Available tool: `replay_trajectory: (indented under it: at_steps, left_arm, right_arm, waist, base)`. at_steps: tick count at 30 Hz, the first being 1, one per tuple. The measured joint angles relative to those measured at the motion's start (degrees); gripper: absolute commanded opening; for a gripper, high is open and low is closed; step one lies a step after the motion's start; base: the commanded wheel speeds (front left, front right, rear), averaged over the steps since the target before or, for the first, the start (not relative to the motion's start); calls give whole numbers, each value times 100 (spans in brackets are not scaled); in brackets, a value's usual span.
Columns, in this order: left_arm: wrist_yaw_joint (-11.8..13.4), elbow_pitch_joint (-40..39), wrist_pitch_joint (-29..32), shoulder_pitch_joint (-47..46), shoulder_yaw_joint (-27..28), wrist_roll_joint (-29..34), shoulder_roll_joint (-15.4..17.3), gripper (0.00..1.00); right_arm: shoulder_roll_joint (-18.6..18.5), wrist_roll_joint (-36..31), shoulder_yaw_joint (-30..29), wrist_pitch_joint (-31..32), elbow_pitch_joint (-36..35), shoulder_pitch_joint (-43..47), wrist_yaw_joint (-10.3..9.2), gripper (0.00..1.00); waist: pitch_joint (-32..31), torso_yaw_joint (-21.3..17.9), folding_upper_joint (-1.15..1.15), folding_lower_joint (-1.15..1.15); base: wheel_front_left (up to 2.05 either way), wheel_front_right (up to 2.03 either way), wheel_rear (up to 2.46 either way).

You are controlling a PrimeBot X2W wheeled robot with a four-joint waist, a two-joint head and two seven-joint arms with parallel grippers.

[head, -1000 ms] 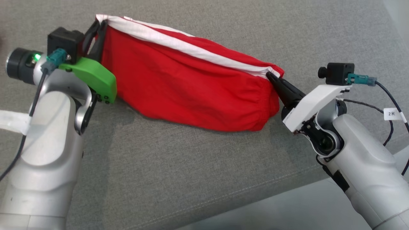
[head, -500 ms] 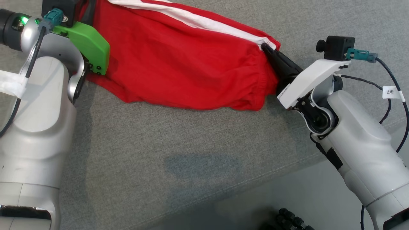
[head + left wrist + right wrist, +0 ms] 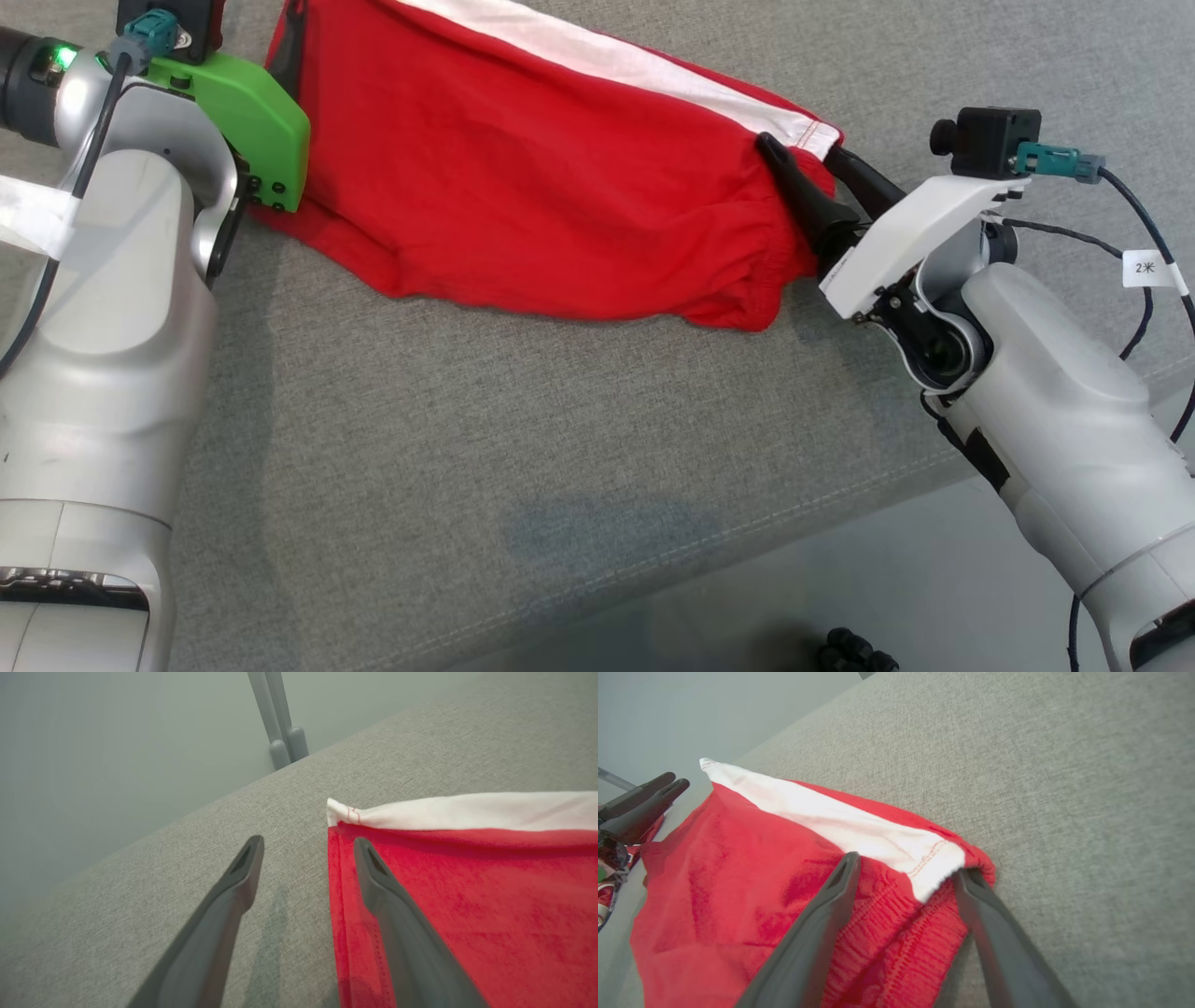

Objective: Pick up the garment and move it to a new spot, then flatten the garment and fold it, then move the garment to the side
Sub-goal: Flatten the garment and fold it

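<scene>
we're seeing red garment (image 3: 541, 196) lying on grey cushion (image 3: 467, 448), left gripper (image 3: 306, 847) sitting spread at one corner, right gripper (image 3: 908, 863) spread, straddling the other

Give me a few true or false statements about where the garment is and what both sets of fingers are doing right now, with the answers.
1. The left gripper is open, with its fingers apart. True.
2. The right gripper is clamped on the garment. False: its fingers stand apart on either side of the garment's white corner and pinch nothing.
3. The garment is red with a white band along one edge. True.
4. The garment hangs in the air between the two arms. False: it lies on the grey cushion.
</scene>
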Motion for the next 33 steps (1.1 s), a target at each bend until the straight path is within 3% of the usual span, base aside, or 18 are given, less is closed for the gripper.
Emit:
replay_trajectory:
  at_steps: [10, 22, 33]
  left_arm:
    - [-48, 446, -59, -13, -30, -113, -254, 100]
    - [-99, 806, -133, 226, -174, -428, -441, 100]
    - [-101, 1013, -185, 582, -296, -702, -569, 100]
  right_arm:
    - [-386, 111, 102, 0, 222, 95, -9, 100]
    - [-422, 312, 238, -62, 194, 247, -9, 100]
    - [-655, 354, 255, -352, 103, 591, -9, 100]
  waist:
    - [-359, 115, 0, 0]
    - [-690, 304, 0, 0]
    - [-833, 233, 0, 0]
  base:
    - [0, 0, 0]
    - [0, 0, 0]
    - [0, 0, 0]
